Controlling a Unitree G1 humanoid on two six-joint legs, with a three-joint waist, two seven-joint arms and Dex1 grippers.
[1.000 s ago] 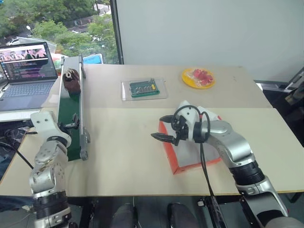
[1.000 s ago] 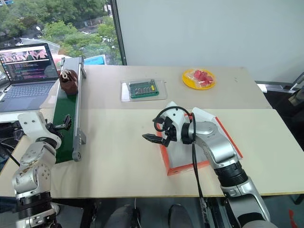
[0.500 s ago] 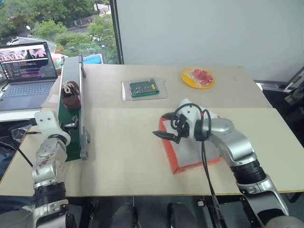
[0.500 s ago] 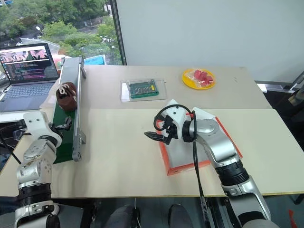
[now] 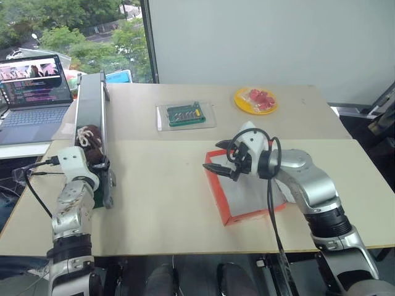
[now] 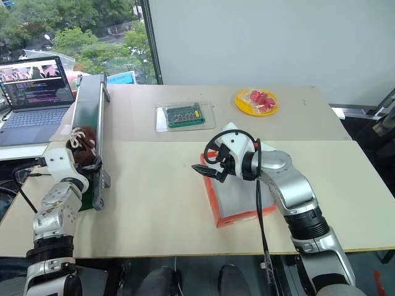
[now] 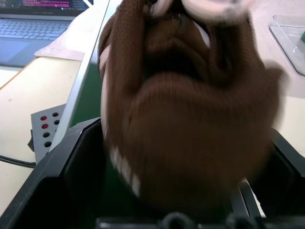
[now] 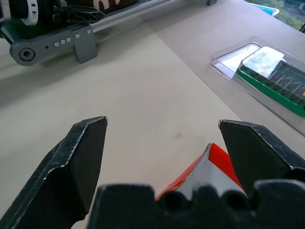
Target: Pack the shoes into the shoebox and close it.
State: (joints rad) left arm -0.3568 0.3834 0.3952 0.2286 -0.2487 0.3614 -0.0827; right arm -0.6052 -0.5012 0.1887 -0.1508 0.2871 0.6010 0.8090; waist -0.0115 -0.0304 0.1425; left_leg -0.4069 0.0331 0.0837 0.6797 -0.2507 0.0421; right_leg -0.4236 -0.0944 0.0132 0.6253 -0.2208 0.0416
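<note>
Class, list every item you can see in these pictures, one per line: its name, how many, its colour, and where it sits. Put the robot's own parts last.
shoe: one, dark brown with cream laces, on the conveyor's near end, between the left gripper's fingers
conveyor: one, green belt in a grey frame, along the table's left edge
shoebox: one, red-orange with white inside, open, table centre-right
clear tray: one, holding a green board, far centre of table
yellow plate: one, with red pieces, far right
laptop: one, grey, screen lit, beyond the table's left side
table: one, beige
left gripper: black, around the shoe
right gripper: black, jaws open, above the shoebox's far-left corner
</note>
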